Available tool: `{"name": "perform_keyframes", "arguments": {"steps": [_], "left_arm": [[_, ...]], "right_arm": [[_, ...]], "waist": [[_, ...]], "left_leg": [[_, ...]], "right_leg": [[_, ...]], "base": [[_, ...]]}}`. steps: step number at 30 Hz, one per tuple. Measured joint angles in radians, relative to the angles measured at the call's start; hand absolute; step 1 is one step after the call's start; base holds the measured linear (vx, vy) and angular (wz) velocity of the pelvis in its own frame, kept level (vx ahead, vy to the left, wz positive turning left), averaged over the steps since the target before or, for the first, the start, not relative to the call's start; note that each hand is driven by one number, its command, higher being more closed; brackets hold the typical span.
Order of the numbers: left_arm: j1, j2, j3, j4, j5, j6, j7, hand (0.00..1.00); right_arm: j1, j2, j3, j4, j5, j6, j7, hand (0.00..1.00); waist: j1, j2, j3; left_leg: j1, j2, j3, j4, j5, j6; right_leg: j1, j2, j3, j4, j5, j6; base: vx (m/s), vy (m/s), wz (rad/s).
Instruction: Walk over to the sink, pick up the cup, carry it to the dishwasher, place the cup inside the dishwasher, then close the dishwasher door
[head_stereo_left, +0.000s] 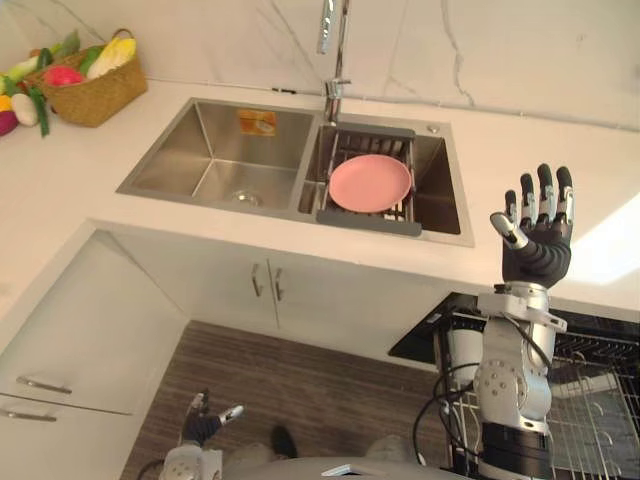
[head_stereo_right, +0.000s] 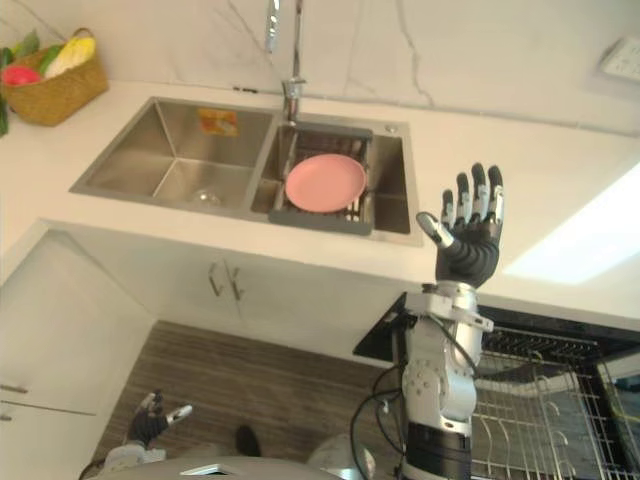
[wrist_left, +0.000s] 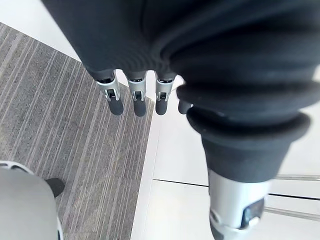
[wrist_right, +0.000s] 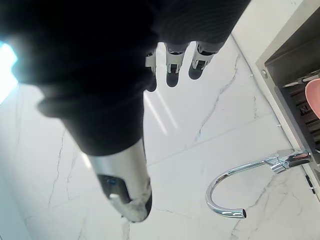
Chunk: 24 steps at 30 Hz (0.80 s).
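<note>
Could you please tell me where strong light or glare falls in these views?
Right eye view: a sunlit patch washes out the white countertop beside the open right hand. Left eye view: the stainless steel sink shows only soft sheen.

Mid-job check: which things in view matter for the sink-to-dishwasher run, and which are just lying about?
Job:
- sink
- white cup, in the dishwasher rack
- dishwasher rack, pulled out
- right robot hand, open, raised over the counter

Lying about:
- pink plate, the dish lying on the sink's drain rack
- wicker basket of vegetables
- faucet
- left robot hand, idle, low by the floor
</note>
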<state>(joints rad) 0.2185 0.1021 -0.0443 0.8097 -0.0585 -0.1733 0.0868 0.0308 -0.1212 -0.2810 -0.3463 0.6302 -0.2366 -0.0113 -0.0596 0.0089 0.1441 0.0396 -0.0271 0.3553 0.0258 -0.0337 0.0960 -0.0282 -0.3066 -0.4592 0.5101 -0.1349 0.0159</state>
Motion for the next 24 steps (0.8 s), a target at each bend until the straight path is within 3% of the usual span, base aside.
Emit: {"name": "perform_keyframes", "arguments": {"steps": [4,6,10,11,12,19,22,24], "left_arm": [[-0.008,0.014,0.004,0.019,-0.007,0.004,-0.008,0.00],[-0.012,0.013,0.004,0.032,-0.009,0.003,-0.012,0.00],[-0.018,0.001,0.012,0.064,-0.009,-0.001,-0.040,0.00],[-0.018,-0.006,0.027,0.066,-0.008,-0.005,-0.050,0.00],[-0.006,-0.023,0.044,0.067,0.004,-0.033,-0.069,0.00],[0.001,-0.026,0.054,0.075,-0.003,-0.035,-0.074,0.00],[0.001,-0.031,0.084,0.092,-0.048,-0.038,-0.087,0.00],[0.001,-0.035,0.122,0.114,-0.109,-0.045,-0.102,0.00]], "right_arm": [[-0.001,-0.001,0.001,-0.034,0.001,-0.003,0.000,0.00],[-0.026,-0.006,0.000,-0.031,0.002,-0.006,-0.007,0.00],[-0.026,-0.007,-0.032,-0.033,-0.001,-0.009,-0.048,0.00],[-0.026,-0.007,-0.041,-0.033,-0.009,-0.010,-0.068,0.00],[-0.002,0.013,-0.047,-0.032,-0.008,-0.010,-0.089,0.00],[-0.002,0.013,-0.041,-0.032,0.004,-0.007,-0.074,0.00],[-0.005,0.013,-0.033,-0.029,0.039,0.011,-0.041,0.00],[-0.021,0.010,-0.026,-0.021,0.073,0.050,-0.018,0.00]], "waist": [[0.003,-0.026,-0.014],[0.010,-0.024,-0.017],[-0.007,-0.018,-0.021],[-0.006,-0.018,-0.022],[-0.027,-0.029,-0.036],[-0.024,-0.026,-0.059],[-0.006,-0.027,-0.066],[0.003,-0.027,-0.068]], "left_leg": [[0.001,0.002,0.021,-0.003,0.009,-0.014],[0.017,0.016,0.059,-0.043,0.033,-0.048],[0.056,0.033,0.068,-0.112,0.091,-0.065],[0.058,0.040,0.070,-0.112,0.092,-0.068],[0.064,0.030,0.103,-0.113,0.088,-0.064],[0.041,0.032,0.083,-0.113,0.094,-0.064],[0.032,0.039,0.080,-0.113,0.096,-0.067],[0.028,0.044,0.075,-0.113,0.099,-0.071]], "right_leg": [[0.027,0.036,0.007,-0.226,0.072,0.038],[0.063,0.073,0.015,-0.342,0.089,0.078],[0.069,0.112,0.007,-0.376,0.102,0.079],[0.079,0.123,0.007,-0.398,0.115,0.074],[0.098,0.138,0.039,-0.469,0.166,0.083],[0.098,0.138,0.028,-0.489,0.172,0.077],[0.097,0.144,0.024,-0.502,0.176,0.069],[0.096,0.150,0.019,-0.510,0.177,0.067]], "base": [[-0.04,-0.088,-0.19],[-0.06,-0.162,-0.53],[0.00,-0.097,-0.15],[0.01,-0.048,-0.05],[0.01,-0.029,-0.04],[0.00,-0.001,0.07],[0.01,-0.004,0.04],[0.01,-0.014,0.02]]}}
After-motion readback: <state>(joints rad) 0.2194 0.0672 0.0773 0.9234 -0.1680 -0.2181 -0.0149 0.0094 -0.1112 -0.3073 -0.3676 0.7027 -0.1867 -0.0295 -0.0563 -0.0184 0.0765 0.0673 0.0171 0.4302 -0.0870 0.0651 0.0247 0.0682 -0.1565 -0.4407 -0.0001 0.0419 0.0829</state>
